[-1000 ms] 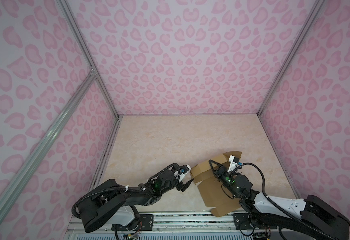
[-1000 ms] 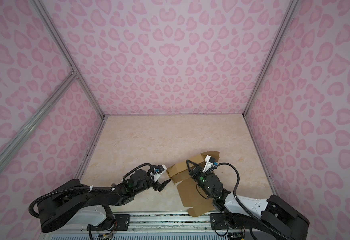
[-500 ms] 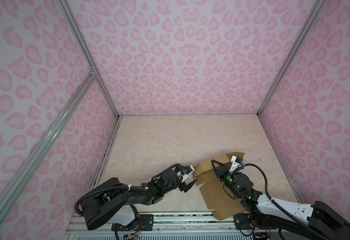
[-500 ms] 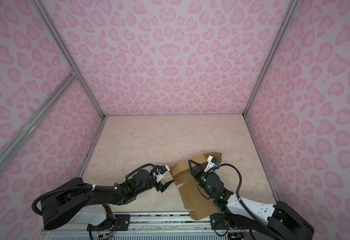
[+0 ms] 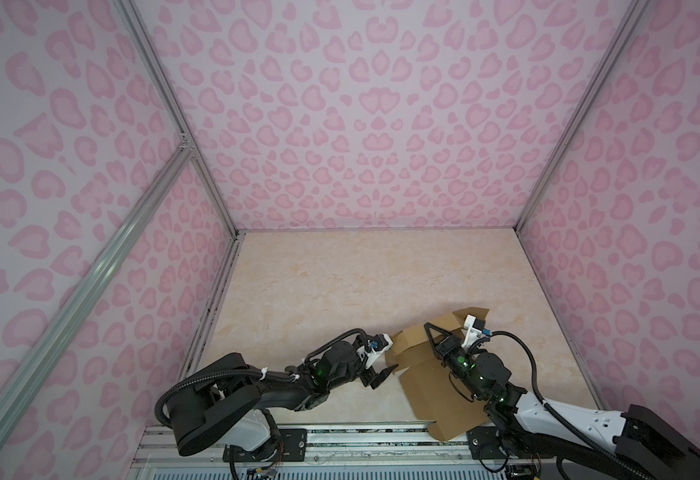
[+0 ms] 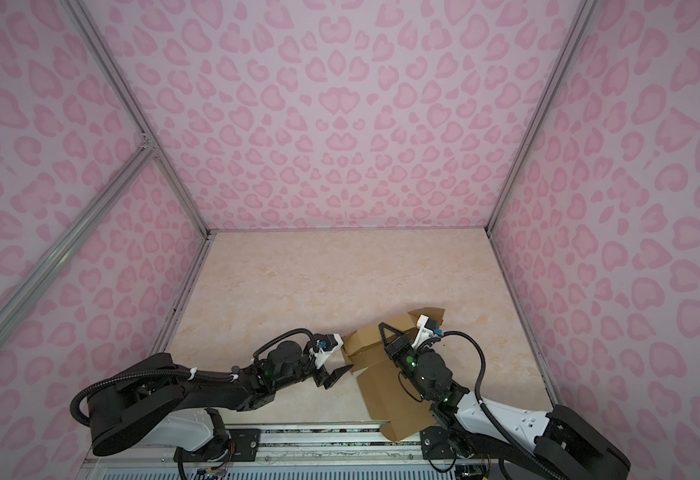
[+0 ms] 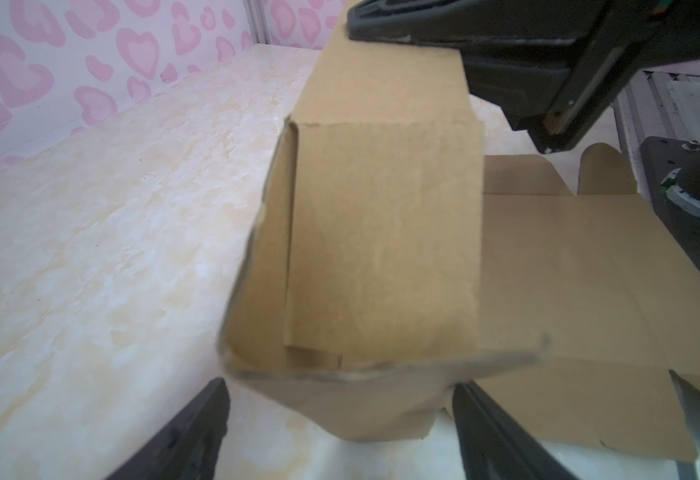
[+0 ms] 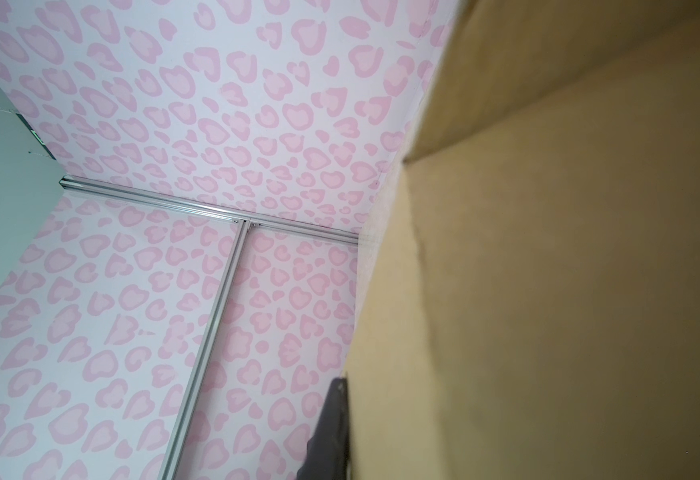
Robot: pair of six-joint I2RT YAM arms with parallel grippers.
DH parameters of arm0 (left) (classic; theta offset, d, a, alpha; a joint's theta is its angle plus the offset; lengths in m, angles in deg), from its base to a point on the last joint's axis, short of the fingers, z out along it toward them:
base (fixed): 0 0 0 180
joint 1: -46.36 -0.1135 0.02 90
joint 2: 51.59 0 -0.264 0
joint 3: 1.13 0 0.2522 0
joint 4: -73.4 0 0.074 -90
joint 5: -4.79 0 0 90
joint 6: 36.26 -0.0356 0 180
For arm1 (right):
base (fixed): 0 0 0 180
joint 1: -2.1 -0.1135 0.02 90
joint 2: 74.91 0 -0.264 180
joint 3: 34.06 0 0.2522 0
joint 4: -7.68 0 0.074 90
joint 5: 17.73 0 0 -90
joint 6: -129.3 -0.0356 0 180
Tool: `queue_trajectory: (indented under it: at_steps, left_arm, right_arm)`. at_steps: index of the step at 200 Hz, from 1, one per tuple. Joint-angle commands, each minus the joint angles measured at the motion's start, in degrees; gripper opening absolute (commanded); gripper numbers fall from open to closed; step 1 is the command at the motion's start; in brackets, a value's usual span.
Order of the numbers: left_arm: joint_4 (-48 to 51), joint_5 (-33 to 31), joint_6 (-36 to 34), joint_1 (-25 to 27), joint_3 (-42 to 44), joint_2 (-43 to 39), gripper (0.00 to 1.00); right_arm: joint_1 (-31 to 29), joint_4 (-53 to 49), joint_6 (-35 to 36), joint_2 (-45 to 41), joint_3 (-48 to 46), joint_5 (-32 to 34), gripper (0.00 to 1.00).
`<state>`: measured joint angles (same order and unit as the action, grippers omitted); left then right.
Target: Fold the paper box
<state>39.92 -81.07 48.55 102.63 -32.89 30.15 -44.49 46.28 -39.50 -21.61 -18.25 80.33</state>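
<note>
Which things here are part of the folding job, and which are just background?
Part of the job:
- paper box, partly folded
- right gripper, shut on a raised panel
- left gripper, jaws open beside the box

Not part of it:
- marble tabletop
- pink patterned walls

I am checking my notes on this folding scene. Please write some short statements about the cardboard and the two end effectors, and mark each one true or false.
1. The paper box lies completely flat on the table. False: part of it is raised, only the near panel lies flat.
2. The left end effector is open. True.
3. The right end effector is wide open and far from the cardboard. False: it is shut on a raised panel of the box.
4. The box is plain brown, with no print. True.
5. The box sits at the far edge of the table. False: it is near the front edge, right of centre.
</note>
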Motion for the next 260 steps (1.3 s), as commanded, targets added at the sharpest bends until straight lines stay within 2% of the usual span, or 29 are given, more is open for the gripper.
queue_trajectory:
  at_steps: [1,87,130,193,235,260]
  left_arm:
    - [-3.2,0.2,-0.4,0.0,0.0,0.3,0.87]
    - [-3.6,3.6,0.5,0.7,-1.6,2.8,0.86]
    - [-2.9,4.4,-0.3,1.1,-4.0,4.2,0.86]
    - [-1.6,2.3,-1.9,1.2,-3.3,2.0,0.87]
    - [0.8,-0.7,-4.4,1.2,-3.4,0.7,0.90]
    - [1.6,-4.8,-5.7,0.9,-3.6,-0.5,0.91]
  right_arm:
    - [0.3,-6.1,-0.2,-1.6,-1.1,-3.0,0.07]
    - [2.9,-28.9,0.9,-21.3,-1.9,0.0,0.07]
    - [3.9,-32.5,0.9,-22.5,-0.8,-1.1,0.07]
    - [4.7,-24.5,-0.5,-15.9,-1.1,-1.2,0.06]
    - [5.7,-11.3,0.0,-5.0,0.5,-3.7,0.06]
    - [5.8,-3.9,1.0,2.6,3.7,-5.8,0.05]
